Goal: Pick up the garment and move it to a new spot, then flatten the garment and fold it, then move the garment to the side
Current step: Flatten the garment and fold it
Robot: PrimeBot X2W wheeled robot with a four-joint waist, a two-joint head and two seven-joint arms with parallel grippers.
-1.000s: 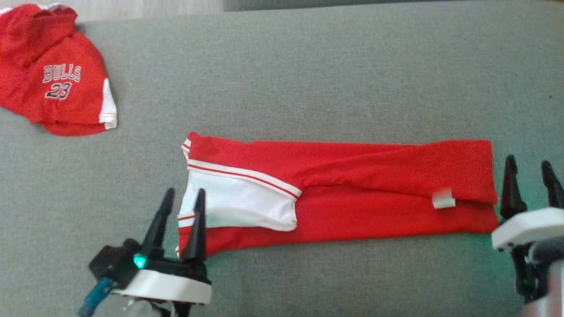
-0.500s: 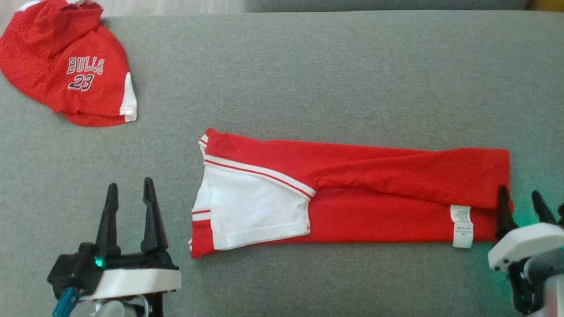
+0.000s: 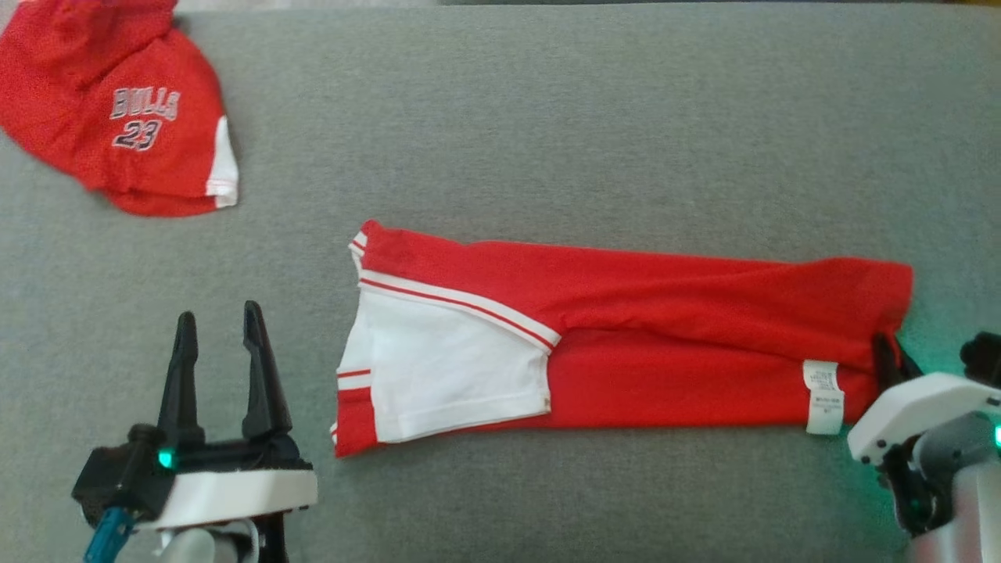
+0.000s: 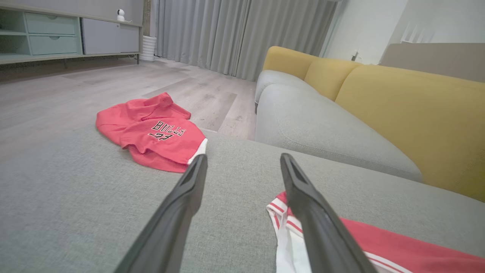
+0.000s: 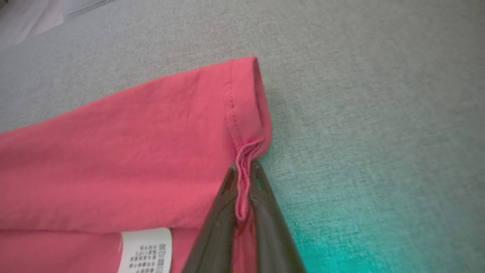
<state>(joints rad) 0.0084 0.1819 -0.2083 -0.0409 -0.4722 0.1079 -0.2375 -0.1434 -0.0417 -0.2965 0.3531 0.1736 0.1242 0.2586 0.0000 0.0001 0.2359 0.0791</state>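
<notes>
A red garment (image 3: 665, 336) with a white side panel (image 3: 446, 367) lies folded lengthwise across the grey cushion (image 3: 547, 125), its care label (image 3: 823, 395) near the right end. My right gripper (image 3: 890, 361) is shut on the hem at that right end; the right wrist view shows the hem (image 5: 244, 167) pinched between the two dark fingers (image 5: 261, 212). My left gripper (image 3: 219, 344) is held open above the cushion left of the garment, apart from it. In the left wrist view its fingers (image 4: 189, 197) frame bare cushion, with the garment's striped corner (image 4: 282, 220) beside the right finger.
A second red garment (image 3: 125, 117) printed BULLS 23 lies crumpled at the far left corner of the cushion. In the left wrist view a grey and yellow sofa (image 4: 379, 110) stands beyond, with wooden floor (image 4: 75, 91), curtains and a cabinet behind.
My right gripper has closed on the garment's right hem, which now puckers toward it. My left gripper drew back left from the garment's corner and is still moving. The camera shifted.
</notes>
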